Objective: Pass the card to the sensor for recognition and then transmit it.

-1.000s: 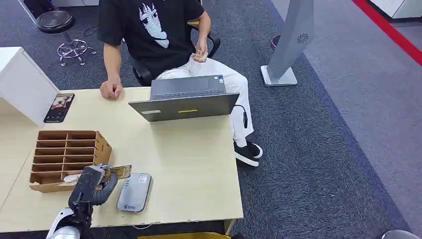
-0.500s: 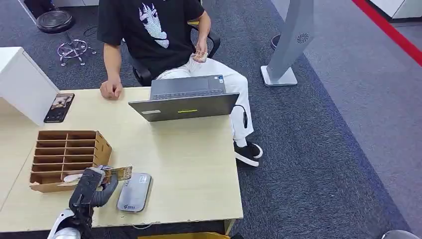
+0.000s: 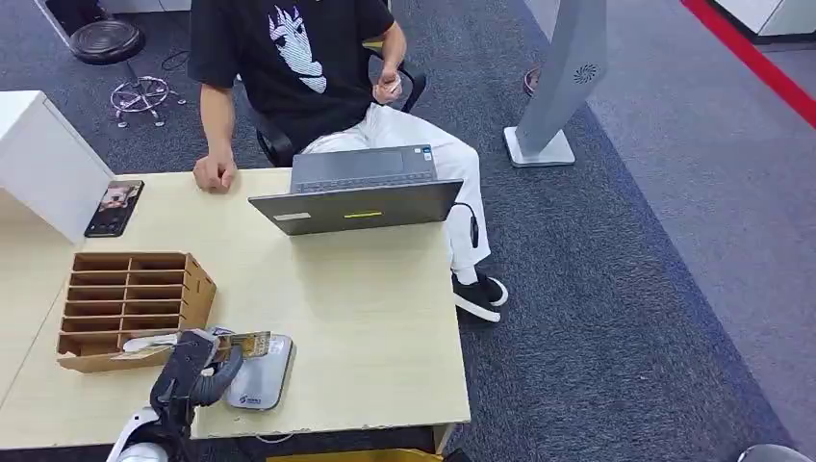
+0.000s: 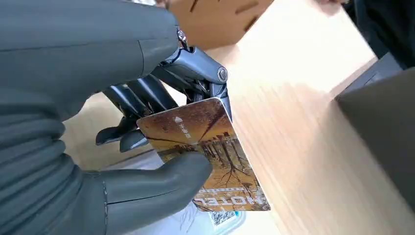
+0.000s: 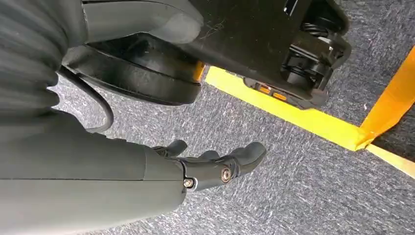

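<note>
Card (image 3: 247, 343) pinched in left hand (image 3: 195, 367), long axis toward sensor (image 3: 262, 372), over its edge.

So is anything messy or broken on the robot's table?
Nothing looks broken or spilled. One small thing: a pale card sticks out of the wooden organizer at its near end, instead of sitting tucked in a slot. The left hand holds the hotel card over the grey sensor.
</note>
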`<control>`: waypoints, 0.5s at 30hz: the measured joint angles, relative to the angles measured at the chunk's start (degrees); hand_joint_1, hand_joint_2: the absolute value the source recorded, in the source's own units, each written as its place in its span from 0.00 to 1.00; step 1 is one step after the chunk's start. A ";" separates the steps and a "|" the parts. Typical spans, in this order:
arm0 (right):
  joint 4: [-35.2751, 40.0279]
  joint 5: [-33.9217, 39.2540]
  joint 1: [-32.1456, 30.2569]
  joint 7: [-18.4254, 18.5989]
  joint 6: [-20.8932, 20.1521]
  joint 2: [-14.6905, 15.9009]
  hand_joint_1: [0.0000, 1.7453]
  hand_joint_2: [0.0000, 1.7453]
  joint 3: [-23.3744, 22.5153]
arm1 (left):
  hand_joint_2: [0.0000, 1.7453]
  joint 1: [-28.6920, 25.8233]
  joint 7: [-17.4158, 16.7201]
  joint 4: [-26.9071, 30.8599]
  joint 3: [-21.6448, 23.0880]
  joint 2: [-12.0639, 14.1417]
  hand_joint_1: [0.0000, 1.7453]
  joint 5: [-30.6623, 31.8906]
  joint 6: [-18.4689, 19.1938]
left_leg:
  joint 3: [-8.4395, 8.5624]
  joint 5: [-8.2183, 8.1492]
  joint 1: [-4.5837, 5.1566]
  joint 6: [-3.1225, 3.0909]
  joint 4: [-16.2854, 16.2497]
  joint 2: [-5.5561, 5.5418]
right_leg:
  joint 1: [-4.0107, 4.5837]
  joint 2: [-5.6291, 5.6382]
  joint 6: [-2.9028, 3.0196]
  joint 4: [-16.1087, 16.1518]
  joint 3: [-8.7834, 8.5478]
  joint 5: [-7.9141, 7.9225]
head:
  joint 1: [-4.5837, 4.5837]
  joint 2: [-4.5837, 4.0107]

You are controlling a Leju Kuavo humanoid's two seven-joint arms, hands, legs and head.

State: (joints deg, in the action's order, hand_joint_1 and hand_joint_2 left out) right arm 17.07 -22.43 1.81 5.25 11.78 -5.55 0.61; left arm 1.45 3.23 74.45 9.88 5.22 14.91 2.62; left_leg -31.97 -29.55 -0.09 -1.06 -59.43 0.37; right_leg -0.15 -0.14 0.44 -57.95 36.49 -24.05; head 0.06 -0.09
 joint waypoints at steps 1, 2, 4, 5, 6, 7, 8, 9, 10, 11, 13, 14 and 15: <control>0.02 0.39 0.05 0.07 0.00 0.00 0.00 1.00 0.20 | 1.00 -0.01 -0.02 -0.35 0.07 -0.04 1.00 0.09 0.04 | 0.00 0.00 0.00 0.00 0.00 0.00 | 0.00 0.00 0.00 0.00 0.00 0.00 | -0.02 0.00; 0.02 0.64 0.08 0.09 0.00 0.00 0.00 1.00 0.33 | 1.00 -0.03 -0.13 -0.64 0.09 -0.07 1.00 0.11 0.09 | 0.00 0.00 0.00 0.00 0.00 0.00 | 0.00 0.00 0.00 0.00 0.00 0.00 | -0.02 0.00; 0.02 1.03 0.11 0.28 0.00 0.02 0.00 1.00 0.79 | 1.00 -0.02 -0.83 -1.31 0.13 -0.04 1.00 0.29 0.35 | 0.00 0.00 0.00 0.00 0.00 0.00 | 0.00 0.00 0.00 0.00 0.00 0.00 | 0.00 0.00; 0.02 1.29 0.12 0.42 0.00 0.04 0.00 1.00 0.99 | 1.00 -0.02 -1.31 -1.53 0.15 -0.04 1.00 0.44 0.44 | 0.00 0.00 0.00 0.00 0.00 0.00 | 0.00 0.00 0.00 0.00 0.00 0.00 | -0.02 0.02; 0.02 1.80 0.12 0.44 0.00 0.07 0.00 1.00 1.14 | 1.00 -0.02 -1.62 -1.82 0.22 -0.04 1.00 0.50 0.44 | 0.00 0.00 0.00 0.00 0.00 0.00 | 0.00 0.00 0.00 0.00 0.00 0.00 | -0.02 0.00; 0.02 1.88 0.12 0.48 0.00 0.09 0.00 1.00 1.25 | 1.00 -0.01 -2.03 -2.06 0.29 -0.02 1.00 0.57 0.44 | 0.00 0.00 0.00 0.00 0.00 0.00 | 0.00 0.00 0.00 0.00 0.00 0.00 | -0.02 0.00; 0.02 2.01 0.13 0.50 0.00 0.11 0.00 1.00 1.44 | 1.00 0.00 -2.36 -2.27 0.39 0.02 1.00 0.66 0.44 | 0.00 0.00 0.00 0.00 0.00 0.00 | 0.00 0.00 0.00 0.00 -0.01 0.00 | -0.02 0.00; 0.02 2.34 0.14 0.59 0.00 0.18 0.00 1.00 1.77 | 1.00 -0.01 -2.78 -2.47 0.44 0.09 1.00 0.96 0.44 | 0.00 0.00 0.00 0.00 0.00 0.00 | 0.00 0.00 0.00 0.00 -0.01 0.00 | -0.02 0.02; 0.02 2.71 0.14 0.66 0.00 0.22 0.00 1.00 2.10 | 1.00 0.02 -3.26 -2.60 0.55 0.24 1.00 1.38 0.44 | 0.01 0.00 0.00 0.00 0.00 0.00 | 0.00 0.00 0.00 0.00 -0.01 0.00 | -0.02 0.02; 0.02 2.86 0.15 0.70 0.00 0.26 0.00 1.00 2.43 | 1.00 0.09 -3.63 -2.78 0.72 0.37 1.00 1.70 0.44 | 0.01 0.00 0.00 0.00 0.01 0.00 | 0.00 -0.01 0.00 0.00 -0.01 0.00 | 0.00 0.02; 0.04 2.91 0.15 0.74 0.00 0.33 0.00 1.00 2.76 | 1.00 0.16 -4.15 -3.06 1.05 0.72 1.00 2.63 0.39 | 0.01 0.00 0.00 0.00 0.01 -0.01 | 0.00 -0.01 0.00 0.00 -0.01 0.00 | -0.02 0.00; 0.04 2.97 0.16 0.79 0.00 0.37 0.00 1.00 2.89 | 1.00 0.18 -4.37 -3.11 1.16 0.90 1.00 3.37 0.24 | 0.01 0.00 0.00 0.00 0.01 0.00 | 0.00 -0.01 0.00 0.00 -0.01 0.00 | 0.00 0.00; 0.04 3.22 0.15 0.83 0.00 0.42 0.00 1.00 3.17 | 1.00 0.20 -4.52 -3.15 1.36 1.05 1.00 4.13 0.00 | 0.01 0.00 0.00 0.00 0.01 0.00 | 0.00 -0.01 0.00 0.00 -0.01 0.00 | -0.02 0.02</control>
State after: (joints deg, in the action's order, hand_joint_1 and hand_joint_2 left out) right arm 17.11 -19.21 1.96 6.08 11.78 -5.14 3.78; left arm 1.65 -1.29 71.30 11.24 6.27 19.04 2.62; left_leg -31.96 -29.55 -0.09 -1.05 -59.42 0.36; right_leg -0.15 -0.15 0.44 -57.95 36.48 -24.05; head 0.04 -0.07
